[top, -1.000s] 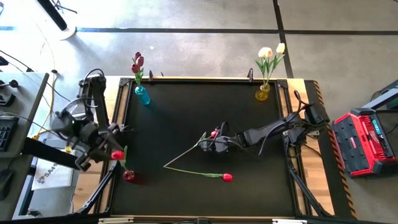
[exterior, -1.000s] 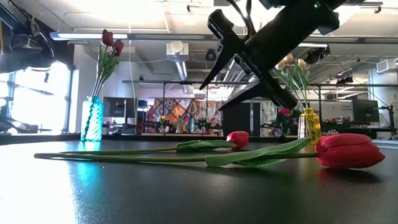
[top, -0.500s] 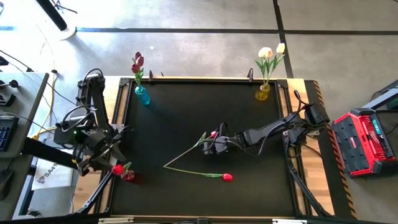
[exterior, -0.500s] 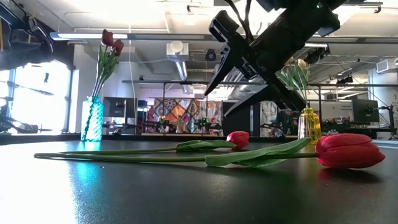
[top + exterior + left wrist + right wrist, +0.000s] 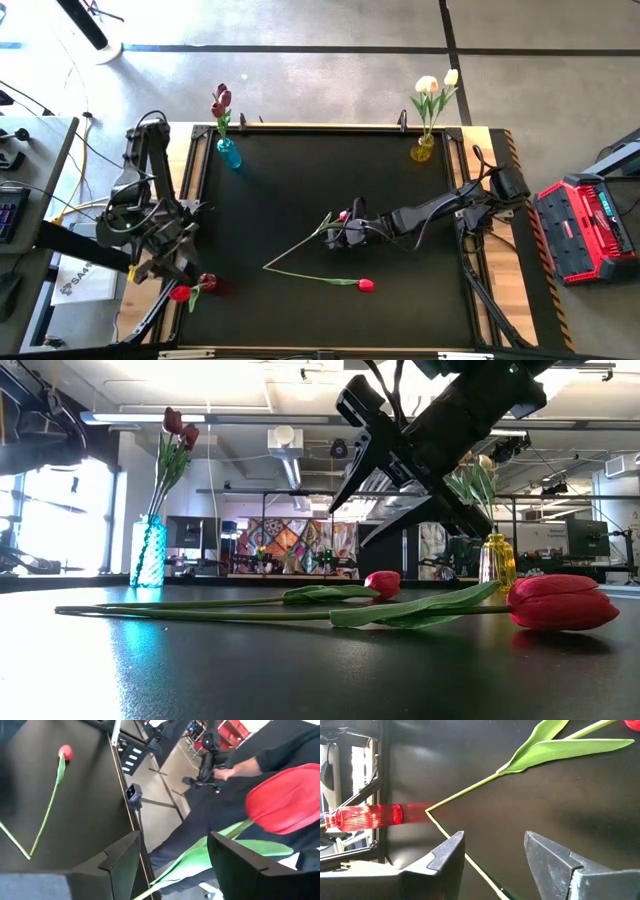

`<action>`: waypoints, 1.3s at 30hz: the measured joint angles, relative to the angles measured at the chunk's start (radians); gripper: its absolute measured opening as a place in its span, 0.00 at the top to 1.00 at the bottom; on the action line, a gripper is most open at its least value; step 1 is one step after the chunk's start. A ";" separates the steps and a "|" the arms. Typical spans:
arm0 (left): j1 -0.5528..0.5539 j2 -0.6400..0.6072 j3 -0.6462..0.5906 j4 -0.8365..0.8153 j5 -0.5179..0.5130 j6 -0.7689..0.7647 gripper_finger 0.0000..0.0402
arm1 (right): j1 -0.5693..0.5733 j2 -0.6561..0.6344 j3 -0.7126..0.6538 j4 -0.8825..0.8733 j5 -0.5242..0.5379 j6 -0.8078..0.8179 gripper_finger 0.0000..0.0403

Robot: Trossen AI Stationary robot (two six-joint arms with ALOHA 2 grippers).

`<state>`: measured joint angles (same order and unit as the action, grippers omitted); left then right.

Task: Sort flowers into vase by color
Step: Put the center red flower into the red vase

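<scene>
left gripper (image 5: 172, 857): fingers apart, red tulip (image 5: 287, 805) just beyond, by red vase (image 5: 207, 283) | right gripper (image 5: 492, 857): open over stems | risk: tulip tipping out, likely top-heavy

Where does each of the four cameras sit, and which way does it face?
High: above, looking straight down on the black table, both arms and three vases.
Low: at table height, looking level past two lying tulips; the right arm comes in from above.
Left wrist: past the open left gripper, a red tulip between its fingers, off the table edge.
Right wrist: past the open right gripper, toward the red vase.
Shared: the lying tulips show in every view.
</scene>
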<state>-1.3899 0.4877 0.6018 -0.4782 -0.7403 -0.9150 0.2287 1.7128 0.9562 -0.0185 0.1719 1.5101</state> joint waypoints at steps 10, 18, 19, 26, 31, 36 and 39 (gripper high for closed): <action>0.000 -0.101 0.000 -0.114 -0.155 -0.025 0.50 | -0.005 -0.001 0.000 -0.109 0.017 0.151 0.52; 0.021 -0.175 0.000 -0.162 -0.451 0.007 0.55 | -0.065 -0.001 0.000 -0.197 0.091 0.182 0.52; 0.027 -0.182 0.000 -0.162 -0.453 0.015 0.56 | -0.077 -0.001 0.000 -0.221 0.096 0.177 0.52; 0.079 -0.193 0.000 -0.162 -0.458 0.035 0.57 | -0.188 0.002 -0.001 -0.250 0.041 0.125 0.52; 0.112 -0.193 0.000 -0.163 -0.458 0.037 0.57 | -0.202 0.002 -0.001 -0.213 -0.019 0.125 0.52; 0.143 -0.192 0.000 -0.178 -0.481 0.037 0.57 | -0.178 0.002 -0.001 -0.238 -0.051 0.174 0.52; 0.158 -0.192 0.000 -0.183 -0.482 0.050 0.57 | -0.165 0.002 -0.001 -0.237 -0.067 0.198 0.52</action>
<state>-1.2324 0.2955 0.6018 -0.6613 -1.2223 -0.8653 0.0636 1.7149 0.9554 -0.2558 0.1050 1.7080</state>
